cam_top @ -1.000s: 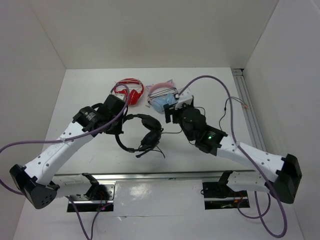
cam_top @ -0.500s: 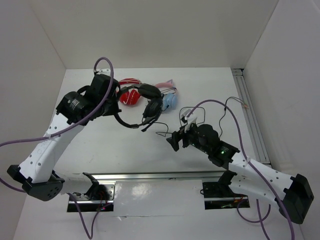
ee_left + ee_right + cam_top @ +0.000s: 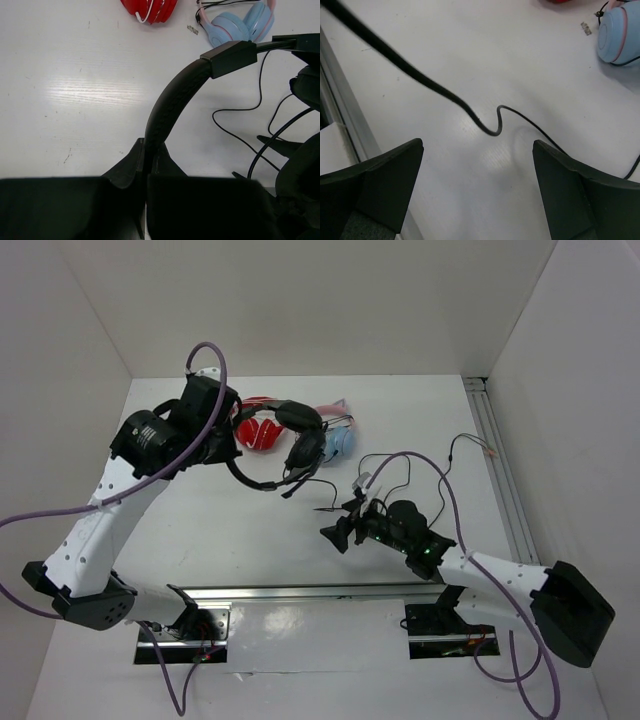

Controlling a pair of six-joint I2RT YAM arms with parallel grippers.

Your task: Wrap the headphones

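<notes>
Black padded over-ear headphones [image 3: 305, 450] hang from the left claw [image 3: 145, 156], clamped on their headband [image 3: 170, 100]. Right claw [image 3: 477, 150] gapes apart above their thin black cable [image 3: 490, 132].

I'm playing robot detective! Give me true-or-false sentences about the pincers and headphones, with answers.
1. The left pincer is shut on the black headphones. True.
2. The right pincer is shut on the cable. False: it is open above the cable, holding nothing.
3. The red headphones lie on the table. True.
4. The blue headphones hang from a pincer. False: they lie on the table beside the red ones.
</notes>
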